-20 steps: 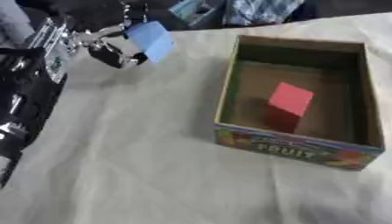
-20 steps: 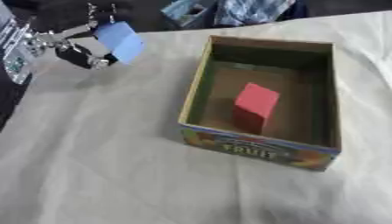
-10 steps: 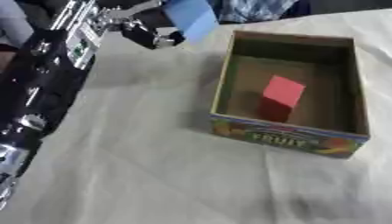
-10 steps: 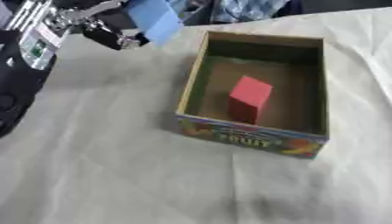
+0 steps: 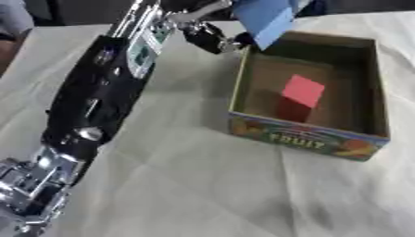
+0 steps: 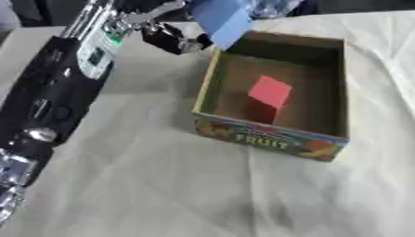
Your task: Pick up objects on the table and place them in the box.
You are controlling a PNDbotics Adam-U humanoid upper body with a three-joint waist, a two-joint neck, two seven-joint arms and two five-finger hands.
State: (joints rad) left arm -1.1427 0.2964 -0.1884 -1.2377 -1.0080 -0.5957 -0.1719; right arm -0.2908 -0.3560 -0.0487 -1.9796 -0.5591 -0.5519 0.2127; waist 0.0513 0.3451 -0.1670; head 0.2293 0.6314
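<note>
While the left arm stretches up from the lower left corner of the view toward the far side of the table (image 5: 186, 185), its left hand (image 5: 212, 33) carries a blue block (image 5: 266, 18), with the thumb at the block's near left edge and the other fingers on its far side. That blue block is held tilted in the air, clear of the cloth, and it sits over the far left corner of the box (image 5: 311, 137); its lowest corner hangs just above the box's far left rim, and I cannot tell whether it touches the cardboard.

This box is an open cardboard carton with a printed fruit picture and the word FRUIT on its near wall. It stands on the right half of the table, turned a little askew. Inside it a red block (image 5: 300, 95) stands on the floor of the box, about midway between the left and right walls and nearer the near wall than the far one.

A pale, creased cloth covers the table. Dark shapes and some blue fabric (image 6: 279, 7) lie along the far edge, too blurred to make out. No right hand shows in either view.
</note>
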